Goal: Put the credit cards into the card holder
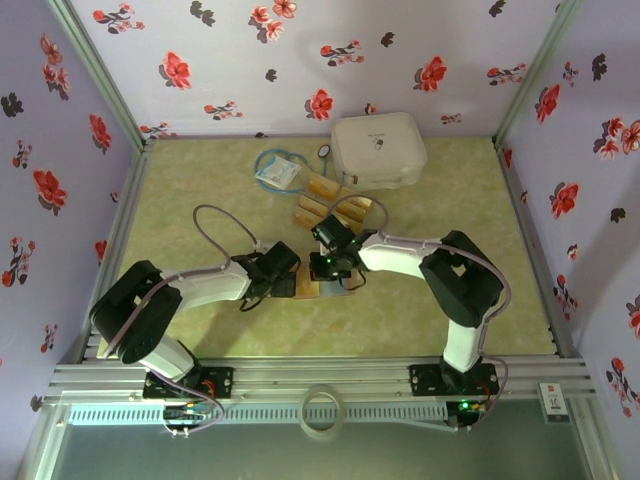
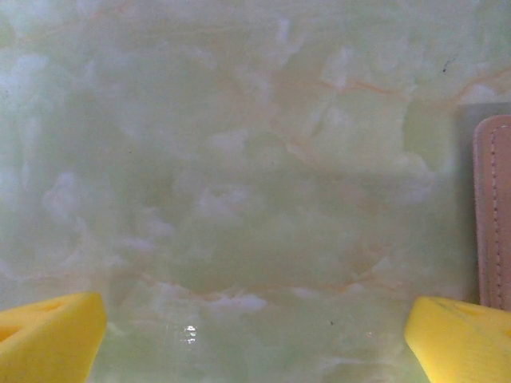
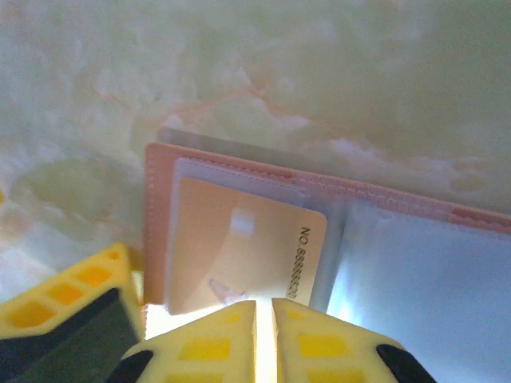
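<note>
the green marbled table [image 1: 430, 309] carries a large white rounded case [image 1: 378, 150] at its far side, with a blue-white packet [image 1: 280, 173] to the case's left. loose golden credit cards [image 1: 325, 205] lie fanned just in front of the case and packet. nearer the arms, under both wrists, the card holder [image 3: 156, 223] lies open and flat, with a pinkish-brown stitched rim and grey-blue clear sleeves. one credit card [image 3: 239, 247] sits in its left sleeve, the near edge right at the tips of the right gripper [image 3: 263, 335]. its jaws are nearly closed, leaving only a thin slit with nothing in it. the left gripper [image 2: 255, 343] is spread wide over bare table and holds nothing. one of its yellow fingers [image 2: 463, 339] is just beside the holder's stitched edge.
</note>
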`<control>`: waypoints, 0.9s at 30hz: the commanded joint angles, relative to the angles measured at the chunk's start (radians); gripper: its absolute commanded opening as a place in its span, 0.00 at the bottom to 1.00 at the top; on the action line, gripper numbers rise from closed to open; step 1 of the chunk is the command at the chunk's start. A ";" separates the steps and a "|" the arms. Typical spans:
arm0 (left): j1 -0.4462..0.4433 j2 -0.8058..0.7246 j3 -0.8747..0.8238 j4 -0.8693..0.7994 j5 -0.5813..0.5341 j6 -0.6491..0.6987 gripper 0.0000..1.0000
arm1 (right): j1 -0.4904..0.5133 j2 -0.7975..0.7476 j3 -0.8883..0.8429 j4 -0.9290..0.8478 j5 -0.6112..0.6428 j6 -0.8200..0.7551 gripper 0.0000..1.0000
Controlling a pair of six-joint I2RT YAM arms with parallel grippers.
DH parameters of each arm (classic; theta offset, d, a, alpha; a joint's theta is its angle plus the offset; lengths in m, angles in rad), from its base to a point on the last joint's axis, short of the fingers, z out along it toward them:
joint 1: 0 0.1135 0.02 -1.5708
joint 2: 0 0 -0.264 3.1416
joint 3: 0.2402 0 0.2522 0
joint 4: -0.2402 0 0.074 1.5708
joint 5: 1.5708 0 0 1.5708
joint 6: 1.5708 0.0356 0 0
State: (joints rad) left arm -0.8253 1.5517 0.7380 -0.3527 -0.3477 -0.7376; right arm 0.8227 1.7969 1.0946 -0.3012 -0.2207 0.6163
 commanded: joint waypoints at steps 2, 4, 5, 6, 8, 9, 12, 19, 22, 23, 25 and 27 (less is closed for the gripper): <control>0.006 0.005 -0.002 0.013 0.008 0.009 1.00 | -0.010 -0.108 0.062 -0.129 0.086 -0.072 0.33; 0.008 -0.022 -0.001 -0.005 -0.002 0.007 1.00 | -0.025 -0.134 0.071 -0.169 0.117 -0.099 0.40; 0.008 -0.036 -0.002 -0.016 -0.007 0.006 1.00 | -0.034 -0.146 0.075 -0.193 0.134 -0.113 0.42; 0.008 -0.051 0.000 -0.025 -0.011 0.004 1.00 | -0.045 -0.157 0.078 -0.212 0.148 -0.129 0.46; 0.008 -0.080 -0.002 -0.042 -0.020 0.005 1.00 | -0.065 -0.183 0.079 -0.236 0.171 -0.153 0.56; 0.007 -0.096 0.000 -0.051 -0.023 0.006 1.00 | -0.074 -0.200 0.079 -0.244 0.185 -0.166 0.58; 0.008 -0.135 0.007 -0.069 -0.031 0.013 1.00 | -0.113 -0.256 0.070 -0.248 0.231 -0.181 0.65; 0.007 -0.216 0.036 -0.085 -0.042 0.025 1.00 | -0.229 -0.396 -0.021 -0.180 0.348 -0.082 0.99; 0.006 -0.232 0.047 -0.071 -0.030 0.040 1.00 | -0.273 -0.429 -0.081 -0.124 0.246 -0.098 0.99; 0.005 -0.231 0.054 -0.065 -0.021 0.053 1.00 | -0.278 -0.438 -0.105 -0.093 0.208 -0.108 0.99; 0.000 -0.217 0.069 -0.062 -0.010 0.072 1.00 | -0.280 -0.440 -0.128 -0.077 0.167 -0.117 0.97; -0.008 -0.185 0.093 -0.073 -0.010 0.073 1.00 | -0.280 -0.427 -0.149 -0.052 0.090 -0.119 0.83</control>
State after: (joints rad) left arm -0.8249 1.3422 0.7879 -0.4057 -0.3561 -0.6983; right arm 0.5404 1.3647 0.9749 -0.4110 -0.0193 0.5068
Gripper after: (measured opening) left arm 0.997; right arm 0.871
